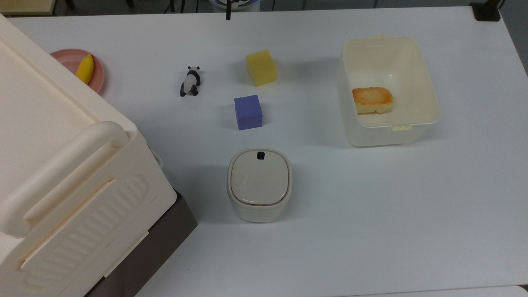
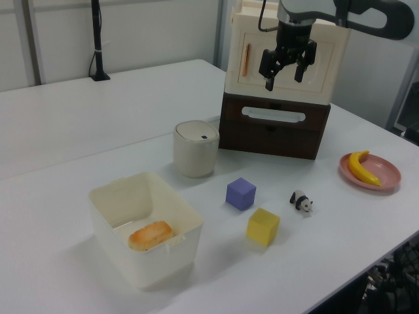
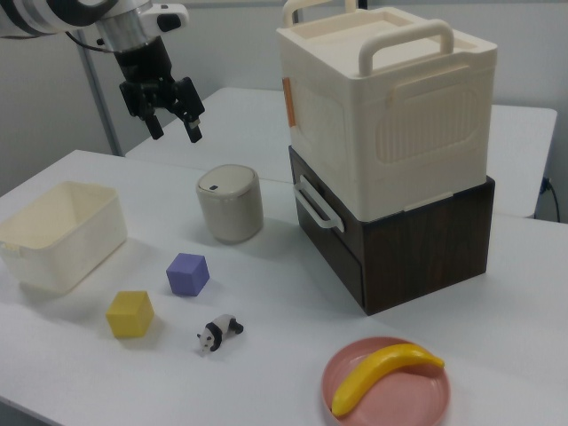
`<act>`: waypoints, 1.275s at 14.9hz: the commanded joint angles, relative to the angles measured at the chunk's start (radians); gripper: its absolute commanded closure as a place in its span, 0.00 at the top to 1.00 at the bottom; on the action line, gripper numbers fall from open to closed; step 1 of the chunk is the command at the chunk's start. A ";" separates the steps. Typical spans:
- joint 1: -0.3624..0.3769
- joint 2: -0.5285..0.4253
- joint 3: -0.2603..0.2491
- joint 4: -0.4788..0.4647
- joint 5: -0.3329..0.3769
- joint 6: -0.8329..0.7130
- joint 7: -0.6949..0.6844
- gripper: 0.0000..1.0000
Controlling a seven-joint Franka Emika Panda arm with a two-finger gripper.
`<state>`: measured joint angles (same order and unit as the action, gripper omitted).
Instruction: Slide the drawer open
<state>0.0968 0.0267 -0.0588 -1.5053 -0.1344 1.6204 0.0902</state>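
The drawer (image 2: 273, 133) is the dark-brown bottom part of the big cream cabinet (image 2: 286, 55), with a white loop handle (image 2: 273, 116) across its front. Its front looks flush with the brown base. In the right view the drawer (image 3: 327, 229) and handle (image 3: 312, 204) face the right view's left. In the top view a brown corner of the drawer (image 1: 165, 235) shows under the cabinet (image 1: 62, 165). My gripper (image 2: 283, 79) hangs open and empty in the air, above the handle's height in the left view. In the right view the gripper (image 3: 176, 131) is well left of the cabinet, over the table.
A cream lidded bin (image 1: 259, 184) stands near the drawer front. On the table are a purple cube (image 1: 248, 112), a yellow cube (image 1: 260, 67), a toy panda (image 1: 190, 81), an open tub (image 1: 429, 88) holding bread (image 1: 372, 100), and a pink plate (image 1: 98, 76) with a banana (image 1: 85, 68).
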 commanded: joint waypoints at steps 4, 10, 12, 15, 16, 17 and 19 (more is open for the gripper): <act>0.004 -0.005 -0.006 -0.023 0.003 0.012 0.006 1.00; 0.001 -0.002 -0.006 -0.022 0.003 0.022 -0.001 1.00; -0.011 0.021 -0.006 -0.018 -0.007 0.029 -0.018 1.00; -0.022 0.038 -0.006 -0.023 -0.014 0.091 -0.029 1.00; -0.028 0.041 -0.006 -0.018 -0.017 0.108 -0.041 1.00; -0.029 0.041 -0.006 -0.018 -0.019 0.124 -0.053 1.00; -0.035 0.041 -0.006 -0.019 -0.017 0.127 -0.044 1.00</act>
<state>0.0652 0.0819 -0.0598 -1.5065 -0.1403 1.7187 0.0654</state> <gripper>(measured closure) 0.000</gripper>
